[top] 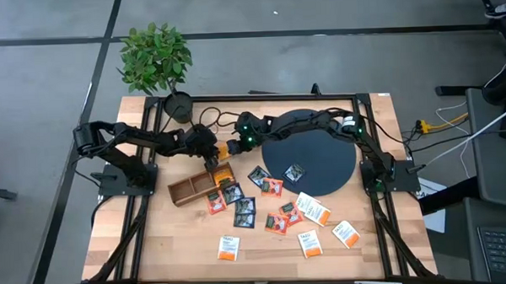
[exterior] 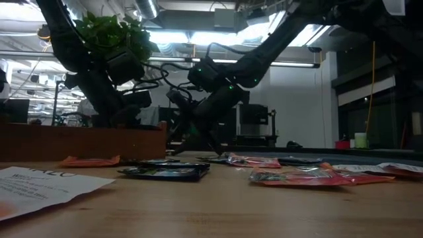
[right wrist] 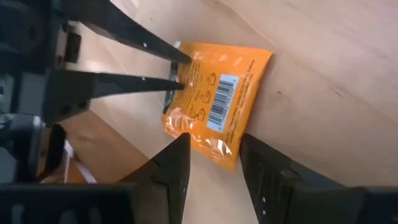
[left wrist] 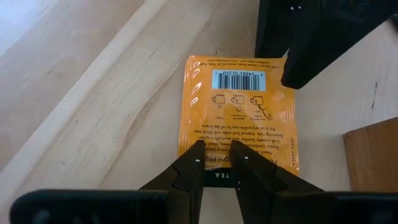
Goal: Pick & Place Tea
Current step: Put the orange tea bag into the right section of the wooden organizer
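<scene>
An orange tea sachet lies barcode side up on the wood, just beyond the brown divided box. My left gripper stands over the end away from the barcode, its fingers a narrow gap apart. My right gripper reaches in from the opposite side. It is open, with the sachet's barcode end between its fingers. Many other sachets lie flat on the near half of the table, and one lies on the dark disc. My left gripper comes slanting down from the table's left. Both fingertips sit on top of the sachet's end strip, side by side along that edge, with print showing between them. My right gripper's fingers flank the creased barcode end; whether they touch it I cannot tell.
The large dark round disc lies under the right arm. A potted plant stands at the far left corner. The box wall stands behind scattered sachets in the low view's foreground. Bare wood lies left of the box.
</scene>
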You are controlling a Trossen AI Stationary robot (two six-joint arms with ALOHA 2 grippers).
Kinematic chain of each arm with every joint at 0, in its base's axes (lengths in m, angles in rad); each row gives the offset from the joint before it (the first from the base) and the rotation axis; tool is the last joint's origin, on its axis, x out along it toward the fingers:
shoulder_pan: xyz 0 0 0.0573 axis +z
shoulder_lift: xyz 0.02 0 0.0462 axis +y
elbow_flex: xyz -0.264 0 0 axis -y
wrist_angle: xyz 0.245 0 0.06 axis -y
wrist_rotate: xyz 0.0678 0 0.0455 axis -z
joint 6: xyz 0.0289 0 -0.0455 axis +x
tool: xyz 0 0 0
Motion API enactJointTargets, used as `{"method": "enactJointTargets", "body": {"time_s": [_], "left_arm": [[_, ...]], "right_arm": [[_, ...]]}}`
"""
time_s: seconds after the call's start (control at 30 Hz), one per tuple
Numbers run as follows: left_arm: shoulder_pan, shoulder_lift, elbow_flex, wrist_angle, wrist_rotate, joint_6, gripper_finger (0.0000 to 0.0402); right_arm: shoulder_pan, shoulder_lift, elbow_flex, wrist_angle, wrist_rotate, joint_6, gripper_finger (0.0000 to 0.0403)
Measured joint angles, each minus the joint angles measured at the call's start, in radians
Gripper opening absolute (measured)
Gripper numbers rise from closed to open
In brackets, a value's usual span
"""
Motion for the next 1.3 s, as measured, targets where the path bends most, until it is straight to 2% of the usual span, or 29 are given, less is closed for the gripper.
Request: {"method": "enactJointTargets", "body": {"time_s": [0.3,0.43,0.6,0.77,0.97,1.1,1.3], "left_arm": [[0.000,0.002,-0.003,0.023,0.008,-0.025,0.0074],[0.000,0.003,-0.004,0.029,0.008,-0.051,0.0074],[0.000,0.003,-0.003,0.029,0.006,-0.057,0.0074],[0.003,-0.018,-0.004,0.023,0.032,-0.107,0.0074],[0.035,-0.157,-0.008,-0.053,0.154,-0.211,0.0074],[0.053,-0.298,-0.007,-0.170,0.168,-0.231,0.0074],[0.075,-0.525,-0.005,-0.222,0.162,-0.319,0.0074]], "right_arm": [[0.000,0.002,0.000,0.000,-0.005,-0.008,0.0133],[0.000,0.004,-0.002,-0.002,-0.008,-0.018,0.0093],[0.000,0.004,-0.002,-0.001,-0.012,-0.027,0.0017],[-0.004,0.004,-0.002,-0.004,-0.034,-0.029,0.0013],[-0.026,-0.021,-0.005,-0.054,-0.071,-0.053,0.0006],[-0.051,-0.061,-0.010,-0.159,-0.068,-0.101,0.0004],[-0.076,-0.170,-0.007,-0.264,-0.019,-0.262,0.0002]]}}
